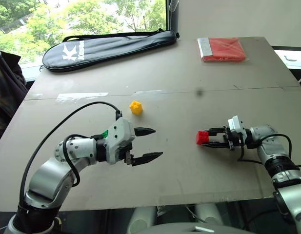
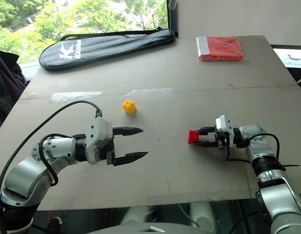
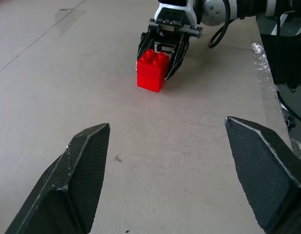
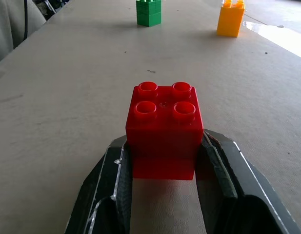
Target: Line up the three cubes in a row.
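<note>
A red cube (image 1: 202,137) rests on the table right of centre, and my right gripper (image 1: 208,138) is shut on it, its fingers pointing left along the surface. The right wrist view shows this cube (image 4: 165,126) squeezed between both pads. The yellow cube (image 1: 136,107) stands alone mid-table. A green cube (image 1: 105,133) peeks out behind my left wrist; the right wrist view shows the green cube (image 4: 149,12) standing beside the yellow cube (image 4: 230,18). My left gripper (image 1: 157,143) is open and empty, hovering left of centre and pointing right towards the red cube (image 3: 151,69).
A black racket bag (image 1: 109,46) lies along the table's far left edge. A flat red packet (image 1: 222,48) sits at the far right. A dark garment (image 1: 6,83) hangs off the left side. The table's front edge (image 1: 179,200) is close below both arms.
</note>
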`<state>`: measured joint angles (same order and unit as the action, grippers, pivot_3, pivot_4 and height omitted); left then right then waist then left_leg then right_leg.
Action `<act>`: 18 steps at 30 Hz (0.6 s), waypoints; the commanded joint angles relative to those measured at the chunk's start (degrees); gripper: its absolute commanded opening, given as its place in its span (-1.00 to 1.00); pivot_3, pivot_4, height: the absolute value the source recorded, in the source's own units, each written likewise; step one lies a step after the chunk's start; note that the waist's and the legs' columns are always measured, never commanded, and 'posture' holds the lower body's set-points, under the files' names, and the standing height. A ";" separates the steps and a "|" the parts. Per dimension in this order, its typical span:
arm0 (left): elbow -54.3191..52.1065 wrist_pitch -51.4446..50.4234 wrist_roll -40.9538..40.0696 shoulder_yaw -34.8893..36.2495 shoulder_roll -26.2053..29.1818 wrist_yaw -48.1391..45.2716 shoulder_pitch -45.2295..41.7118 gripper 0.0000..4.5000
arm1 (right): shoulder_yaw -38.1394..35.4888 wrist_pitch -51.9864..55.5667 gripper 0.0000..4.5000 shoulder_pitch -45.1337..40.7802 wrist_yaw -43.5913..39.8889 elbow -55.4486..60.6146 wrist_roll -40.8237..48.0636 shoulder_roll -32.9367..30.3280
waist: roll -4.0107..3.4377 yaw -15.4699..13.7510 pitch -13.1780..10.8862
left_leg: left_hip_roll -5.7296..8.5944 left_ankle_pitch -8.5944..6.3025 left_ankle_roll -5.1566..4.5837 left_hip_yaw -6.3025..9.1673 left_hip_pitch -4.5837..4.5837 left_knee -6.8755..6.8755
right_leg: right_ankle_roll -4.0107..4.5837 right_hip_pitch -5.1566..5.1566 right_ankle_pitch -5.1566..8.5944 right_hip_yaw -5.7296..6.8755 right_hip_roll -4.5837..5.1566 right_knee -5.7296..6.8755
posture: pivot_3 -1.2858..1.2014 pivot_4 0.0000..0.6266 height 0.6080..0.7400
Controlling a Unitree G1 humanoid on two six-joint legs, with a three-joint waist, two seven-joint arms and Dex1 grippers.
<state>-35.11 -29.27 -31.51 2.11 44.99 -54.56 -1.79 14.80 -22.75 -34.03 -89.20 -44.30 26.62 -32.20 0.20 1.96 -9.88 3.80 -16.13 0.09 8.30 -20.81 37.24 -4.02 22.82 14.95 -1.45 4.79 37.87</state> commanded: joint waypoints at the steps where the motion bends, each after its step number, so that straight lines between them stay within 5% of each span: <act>1: -4.13 1.06 -0.01 1.61 -0.21 1.85 2.10 0.71 | 6.18 -4.71 -0.43 -4.00 -3.30 -4.27 4.60 -1.98 | 0.01 0.08 -0.01 | 0.01 0.00 0.00 -0.02 0.01 0.00 | 0.00 0.00 0.00 0.01 0.03 0.00 | 0.03 -0.52 0.88; 15: -3.64 1.67 0.25 0.13 -0.01 2.13 1.27 0.71 | 15.11 -8.89 -0.43 -8.69 -3.30 -11.81 8.02 -3.75 | 0.01 0.04 -0.01 | 0.00 0.00 0.00 0.02 0.02 0.00 | 0.01 0.00 0.00 0.05 -0.01 0.03 | 0.03 -0.52 0.88; 18: -3.68 1.73 0.20 0.01 0.04 2.05 1.28 0.71 | 14.82 -8.36 0.17 -9.54 -3.30 -13.79 6.34 -3.69 | 0.01 0.04 -0.01 | 0.00 0.00 0.00 0.01 0.02 0.01 | 0.02 0.00 -0.01 0.05 -0.01 0.03 | 0.03 -0.52 0.88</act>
<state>-37.71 -28.45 -31.10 1.71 44.80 -52.27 -0.07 29.85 -31.17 -42.86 -89.49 -57.30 33.76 -35.22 0.21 2.00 -9.89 3.81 -16.12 0.08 8.32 -20.80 37.25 -4.00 22.82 14.95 -1.40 4.77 37.89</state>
